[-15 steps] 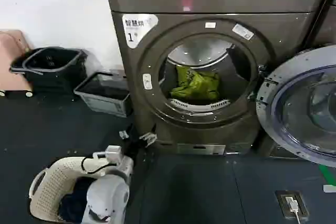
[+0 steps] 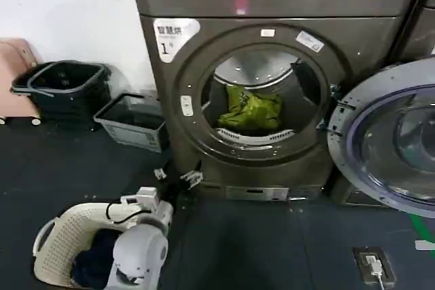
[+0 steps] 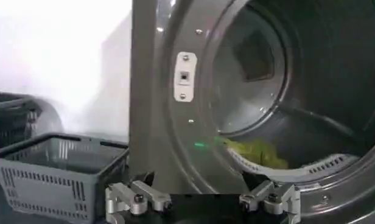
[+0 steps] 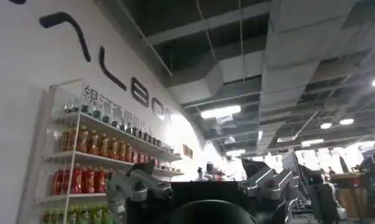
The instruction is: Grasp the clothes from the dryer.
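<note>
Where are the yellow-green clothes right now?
In the head view the clothes lie inside the dryer, low in the drum behind the open round port, beyond the left gripper.

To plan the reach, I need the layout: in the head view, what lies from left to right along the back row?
Dark round plastic bin → grey slotted plastic basket → bronze-grey dryer holding the yellow-green clothes → its open silver-rimmed glass door.
</note>
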Robot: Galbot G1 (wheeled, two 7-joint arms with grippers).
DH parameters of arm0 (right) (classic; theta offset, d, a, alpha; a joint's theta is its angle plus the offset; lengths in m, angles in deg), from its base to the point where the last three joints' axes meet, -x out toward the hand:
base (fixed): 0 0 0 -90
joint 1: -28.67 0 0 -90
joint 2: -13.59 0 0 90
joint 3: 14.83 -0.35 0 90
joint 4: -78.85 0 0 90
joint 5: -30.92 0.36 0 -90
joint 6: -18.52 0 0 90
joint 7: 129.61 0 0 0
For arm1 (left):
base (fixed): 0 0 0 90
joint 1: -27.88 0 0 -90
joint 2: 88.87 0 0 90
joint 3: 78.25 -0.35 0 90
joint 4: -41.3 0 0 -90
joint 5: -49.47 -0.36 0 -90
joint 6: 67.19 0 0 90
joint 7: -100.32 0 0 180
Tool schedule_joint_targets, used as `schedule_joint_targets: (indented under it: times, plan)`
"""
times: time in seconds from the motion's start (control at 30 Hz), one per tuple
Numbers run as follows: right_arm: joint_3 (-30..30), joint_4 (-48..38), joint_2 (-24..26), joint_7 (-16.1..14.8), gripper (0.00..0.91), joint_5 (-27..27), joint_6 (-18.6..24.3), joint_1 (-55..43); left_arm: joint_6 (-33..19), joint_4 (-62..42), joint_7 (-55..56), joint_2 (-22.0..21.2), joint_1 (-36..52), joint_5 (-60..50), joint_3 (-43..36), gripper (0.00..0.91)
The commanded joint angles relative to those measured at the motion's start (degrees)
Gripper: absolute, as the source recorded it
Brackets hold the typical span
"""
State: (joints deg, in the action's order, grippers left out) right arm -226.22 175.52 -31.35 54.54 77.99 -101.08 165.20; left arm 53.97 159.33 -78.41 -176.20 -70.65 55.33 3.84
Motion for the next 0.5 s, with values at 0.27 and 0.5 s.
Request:
schedule_joint_targets:
  times: [0.27, 0.5]
  plan:
    - [1.32, 0.39, -0.06, -0.44, 0.907, 0.19, 0.24, -1.43, 0.28, -0.20, -0.06, 0.53, 0.24, 0.09, 0.08, 0.907]
    - [0.87, 0.88, -0.55, -0.79, 0.907, 0.24, 0.26, -1.16, 0.07, -0.27, -0.08, 0.60, 0.14, 0.19, 0.06, 0.907]
